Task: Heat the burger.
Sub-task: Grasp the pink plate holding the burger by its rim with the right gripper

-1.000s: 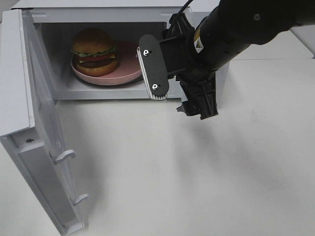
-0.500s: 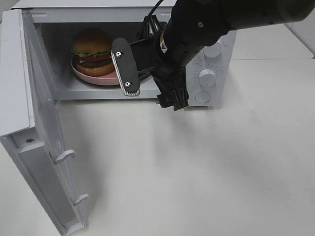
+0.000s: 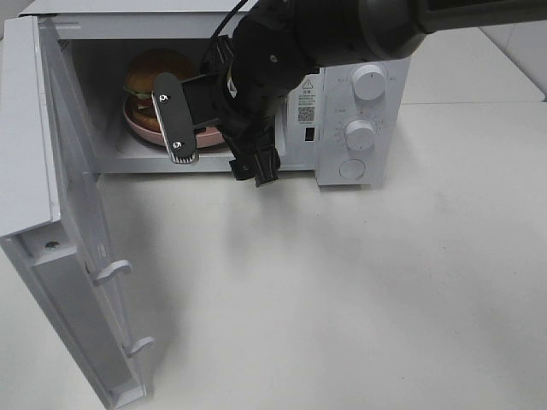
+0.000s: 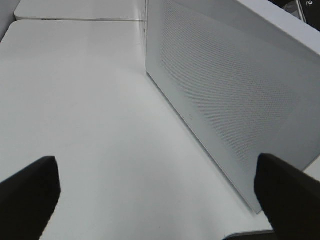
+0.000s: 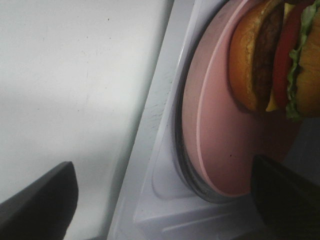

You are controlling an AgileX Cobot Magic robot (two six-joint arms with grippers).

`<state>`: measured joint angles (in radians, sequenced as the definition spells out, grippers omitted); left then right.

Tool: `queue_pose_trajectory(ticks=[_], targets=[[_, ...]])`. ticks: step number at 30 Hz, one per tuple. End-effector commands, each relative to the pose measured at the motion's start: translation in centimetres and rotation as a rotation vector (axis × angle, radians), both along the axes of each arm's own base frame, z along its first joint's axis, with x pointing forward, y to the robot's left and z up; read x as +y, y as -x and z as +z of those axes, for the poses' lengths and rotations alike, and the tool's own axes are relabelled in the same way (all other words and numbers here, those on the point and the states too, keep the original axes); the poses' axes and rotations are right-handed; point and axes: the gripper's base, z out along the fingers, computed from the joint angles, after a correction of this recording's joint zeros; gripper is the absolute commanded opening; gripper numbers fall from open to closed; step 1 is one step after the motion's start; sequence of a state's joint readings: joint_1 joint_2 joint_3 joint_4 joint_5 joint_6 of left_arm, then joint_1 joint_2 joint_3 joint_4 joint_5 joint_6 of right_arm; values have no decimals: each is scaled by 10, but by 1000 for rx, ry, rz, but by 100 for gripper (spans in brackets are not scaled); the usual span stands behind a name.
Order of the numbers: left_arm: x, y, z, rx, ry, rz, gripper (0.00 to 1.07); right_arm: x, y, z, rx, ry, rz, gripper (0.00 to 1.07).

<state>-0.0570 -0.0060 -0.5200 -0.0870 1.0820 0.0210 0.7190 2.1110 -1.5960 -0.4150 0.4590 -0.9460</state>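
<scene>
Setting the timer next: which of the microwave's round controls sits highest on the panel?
The top knob, above the middle knob and the flat round button.

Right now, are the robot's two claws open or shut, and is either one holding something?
Left gripper: jaws open, holding nothing.
Right gripper: jaws open, holding nothing, in front of the pink plate.
</scene>
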Motion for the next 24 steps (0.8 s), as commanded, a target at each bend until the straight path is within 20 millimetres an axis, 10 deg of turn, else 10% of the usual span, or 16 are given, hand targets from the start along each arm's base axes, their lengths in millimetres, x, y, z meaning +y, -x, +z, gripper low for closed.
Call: queue_pose_trajectory(ticks=[1,24], targets=[[0,2,0,-24,3,2,98,9,-7,-5,7,-13,-10,90],[0,2,0,-24,3,2,98,14,-59,-35,2,-59,-88,87]])
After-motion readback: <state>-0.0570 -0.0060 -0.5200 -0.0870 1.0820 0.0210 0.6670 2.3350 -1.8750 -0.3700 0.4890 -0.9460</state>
